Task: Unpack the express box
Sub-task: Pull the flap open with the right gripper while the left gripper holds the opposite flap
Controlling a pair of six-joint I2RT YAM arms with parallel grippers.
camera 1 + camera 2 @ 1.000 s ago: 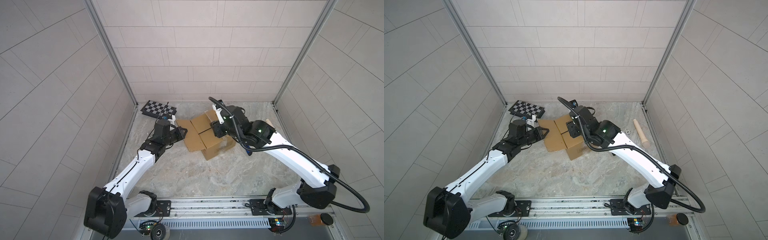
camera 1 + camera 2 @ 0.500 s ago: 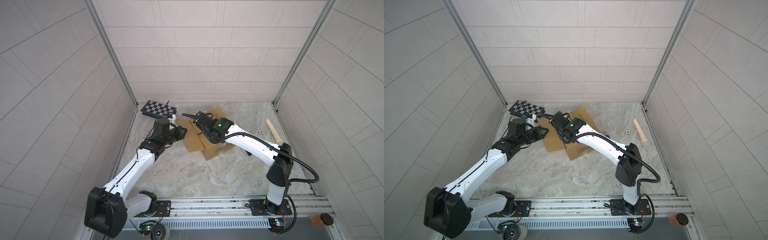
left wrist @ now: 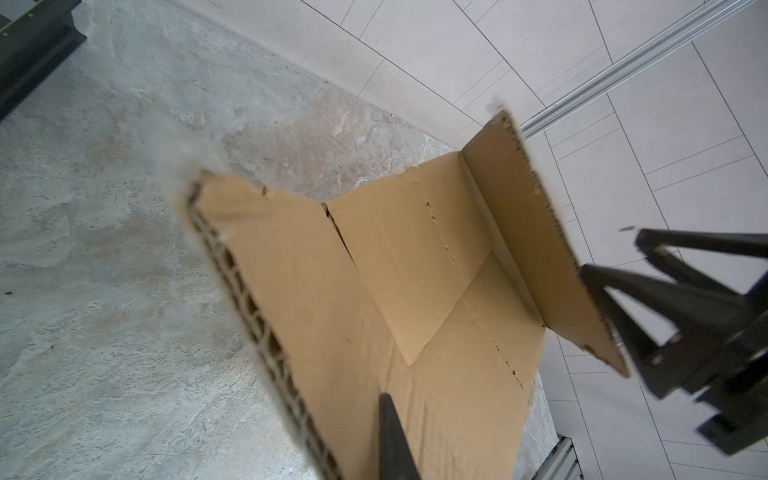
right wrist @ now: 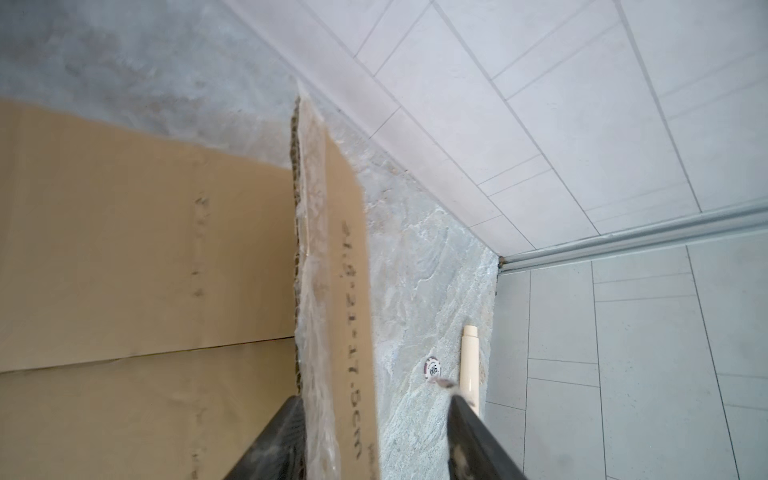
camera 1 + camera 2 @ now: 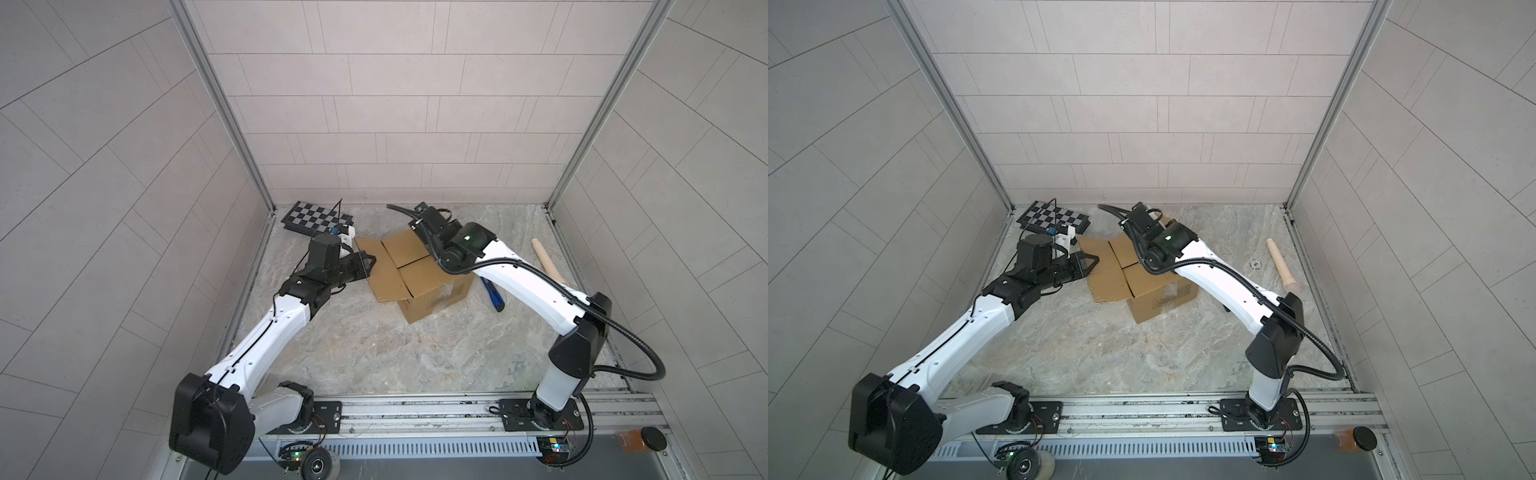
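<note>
The express box [image 5: 432, 293] [image 5: 1158, 297], a brown cardboard carton, stands mid-table in both top views with its top flaps spread. My left gripper [image 5: 369, 264] [image 5: 1093, 262] is shut on the box's left flap [image 3: 316, 291]; one dark finger [image 3: 390, 432] lies on top of that flap and the other is hidden under it. My right gripper [image 4: 374, 399] [image 3: 611, 253] is open at the far flap [image 4: 332, 257], which is taped and printed. That flap stands between the jaws, close to one finger [image 4: 282, 432]. In both top views the right wrist hides its fingers.
A chequered board [image 5: 316, 216] [image 5: 1054, 218] lies at the back left. A cream wooden rod [image 5: 546, 259] [image 5: 1281, 266] [image 4: 469, 357] lies by the right wall, with a small round token [image 5: 1255, 263] [image 4: 433, 368] near it. A blue tool [image 5: 492, 297] lies right of the box.
The right arm came down from above the box, swept across its top, and now has its open jaws around the far flap. The left arm and its grip have not moved.
</note>
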